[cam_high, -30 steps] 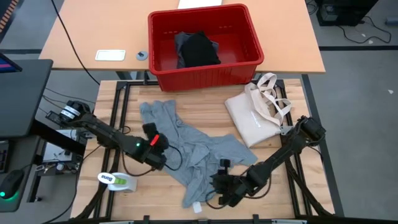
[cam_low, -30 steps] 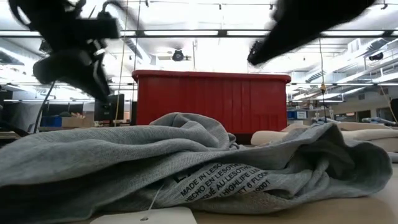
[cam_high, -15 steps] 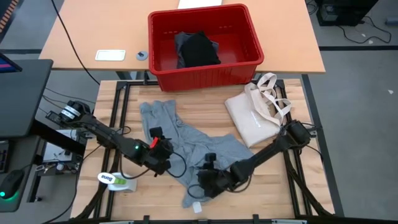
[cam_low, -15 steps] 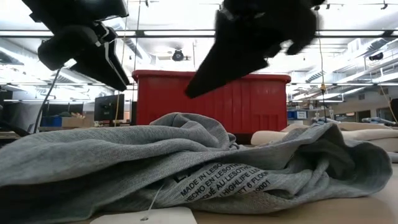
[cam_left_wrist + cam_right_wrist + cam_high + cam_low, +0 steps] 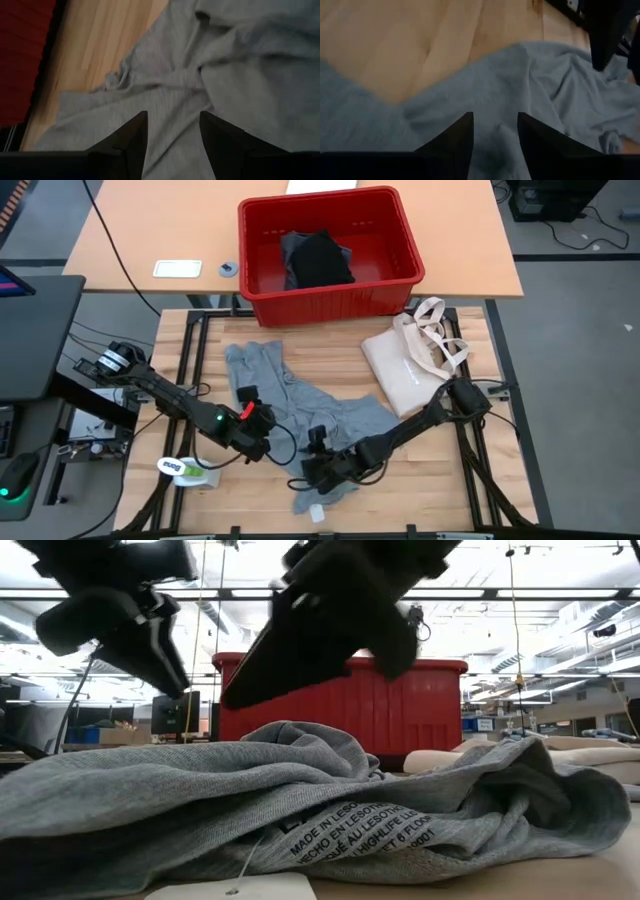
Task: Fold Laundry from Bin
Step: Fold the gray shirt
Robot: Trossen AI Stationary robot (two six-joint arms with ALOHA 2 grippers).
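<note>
Light grey T-shirt (image 5: pixel 300 415) crumpled on the wooden surface (image 5: pixel 345 350), left pincer (image 5: pixel 256 428) over its left edge, fingers apart, holding nothing, right pincer (image 5: pixel 312 470) low over its near part, fingers parted, empty, red bin (image 5: pixel 325 290) behind, black garment (image 5: pixel 320 260) inside it.

The high view looks straight down on the whole table (image 5: pixel 470 490) and red bin (image 5: pixel 330 242). The low view sits at tabletop height, very near the grey T-shirt (image 5: pixel 300 805), facing the bin. Both wrist views look closely down onto that same shirt.
</note>
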